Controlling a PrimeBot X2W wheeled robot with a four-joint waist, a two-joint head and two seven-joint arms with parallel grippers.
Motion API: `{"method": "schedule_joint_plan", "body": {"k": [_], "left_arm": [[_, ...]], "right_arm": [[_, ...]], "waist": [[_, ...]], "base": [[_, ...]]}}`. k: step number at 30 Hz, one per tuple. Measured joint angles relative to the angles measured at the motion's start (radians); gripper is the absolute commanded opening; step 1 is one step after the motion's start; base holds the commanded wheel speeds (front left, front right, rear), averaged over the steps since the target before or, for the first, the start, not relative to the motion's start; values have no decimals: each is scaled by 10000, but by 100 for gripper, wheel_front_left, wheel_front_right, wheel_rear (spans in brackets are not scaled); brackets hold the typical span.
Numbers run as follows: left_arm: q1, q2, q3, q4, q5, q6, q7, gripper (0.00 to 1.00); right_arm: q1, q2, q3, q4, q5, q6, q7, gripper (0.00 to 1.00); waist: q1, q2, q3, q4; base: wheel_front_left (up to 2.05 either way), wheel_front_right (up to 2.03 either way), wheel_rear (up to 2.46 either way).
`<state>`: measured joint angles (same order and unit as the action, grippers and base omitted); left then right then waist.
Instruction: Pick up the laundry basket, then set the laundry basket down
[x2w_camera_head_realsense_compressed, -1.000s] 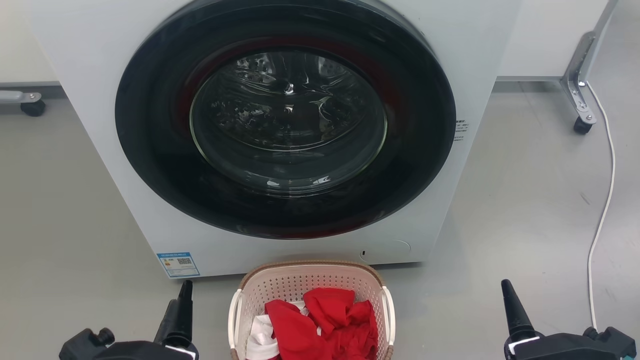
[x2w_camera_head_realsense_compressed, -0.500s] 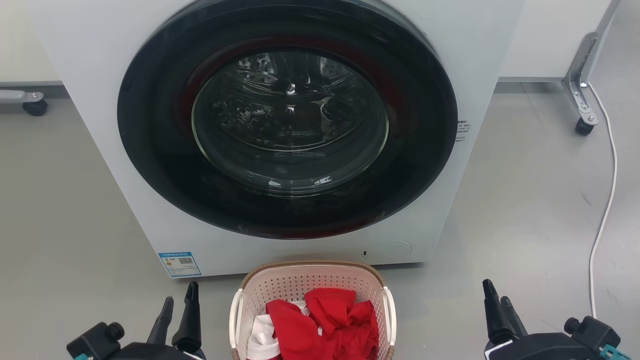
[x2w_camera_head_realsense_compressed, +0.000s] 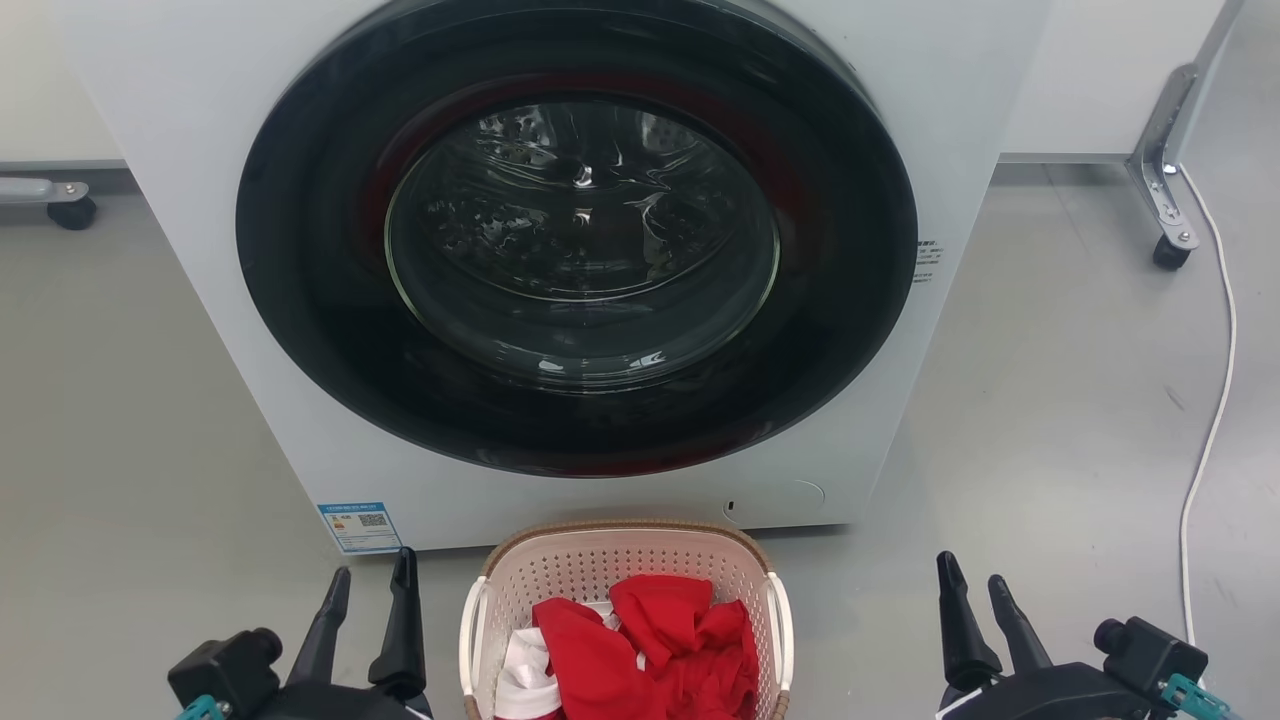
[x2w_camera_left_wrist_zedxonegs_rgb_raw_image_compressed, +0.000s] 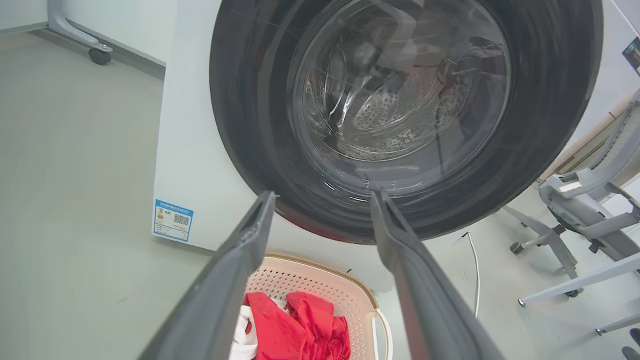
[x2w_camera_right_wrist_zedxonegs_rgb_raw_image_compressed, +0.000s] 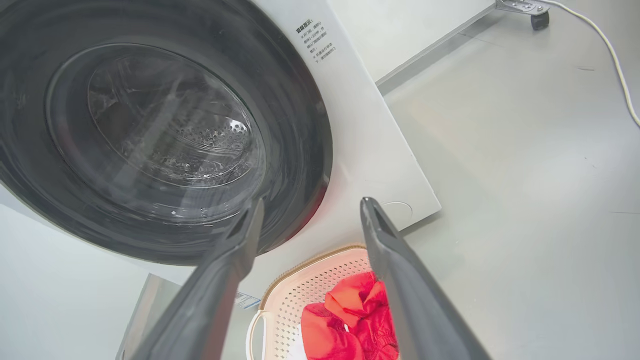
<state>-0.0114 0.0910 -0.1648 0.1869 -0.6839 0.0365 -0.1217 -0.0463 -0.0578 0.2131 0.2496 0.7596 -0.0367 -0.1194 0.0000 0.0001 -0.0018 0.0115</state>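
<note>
The laundry basket (x2w_camera_head_realsense_compressed: 600, 566) is cream-white with perforated walls, a brown woven rim and white side handles. It stands on the floor just in front of the washing machine, holding red and white clothes (x2w_camera_head_realsense_compressed: 650, 650). My left gripper (x2w_camera_head_realsense_compressed: 372, 590) is open, on the floor side left of the basket, apart from its handle. My right gripper (x2w_camera_head_realsense_compressed: 975, 590) is open too, well to the right of the basket. The basket (x2w_camera_left_wrist_zedxonegs_rgb_raw_image_compressed: 320, 280) appears between the left fingers in the left wrist view, and the basket (x2w_camera_right_wrist_zedxonegs_rgb_raw_image_compressed: 320, 280) lies low between the right fingers in the right wrist view.
The white front-loading washing machine (x2w_camera_head_realsense_compressed: 580, 270) with its shut dark round door rises directly behind the basket. A white cable (x2w_camera_head_realsense_compressed: 1215, 390) runs along the floor at right, near a castor leg (x2w_camera_head_realsense_compressed: 1165, 240). Another castor (x2w_camera_head_realsense_compressed: 72, 212) sits far left. Office chair bases (x2w_camera_left_wrist_zedxonegs_rgb_raw_image_compressed: 575, 235) stand to the right.
Both grippers have turned and the right one has shifted inward toward the basket, each now showing two separated fingers. The basket has stayed in place.
</note>
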Motion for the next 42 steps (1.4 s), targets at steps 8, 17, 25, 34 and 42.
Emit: {"method": "schedule_joint_plan", "body": {"k": [8,17,25,34,42], "left_arm": [[184,12,-117,-201,1197,180,-305,100],[412,31,-265,-447,2560,441,-654,100],[659,56,-414,-686,3693,614,-930,100],[869,58,-479,-934,4734,849,-1267,100],[1040,52,-454,-982,4976,882,-1312,100]], "right_arm": [[14,-29,295,-144,-1101,-203,-328,100],[172,-46,596,-314,-2307,-437,-644,100],[341,-65,851,-529,-3425,-621,-951,100],[453,-81,1149,-752,-4665,-842,-1294,100],[612,-81,1127,-788,-4884,-876,-1300,100]], "waist": [[0,0,-25,8],[0,0,-135,35],[0,-1,-231,52],[0,-1,-344,75],[-1,-1,-426,84]], "base": [[0,0,0],[0,0,0],[0,0,0],[0,0,0],[0,0,0]]}}
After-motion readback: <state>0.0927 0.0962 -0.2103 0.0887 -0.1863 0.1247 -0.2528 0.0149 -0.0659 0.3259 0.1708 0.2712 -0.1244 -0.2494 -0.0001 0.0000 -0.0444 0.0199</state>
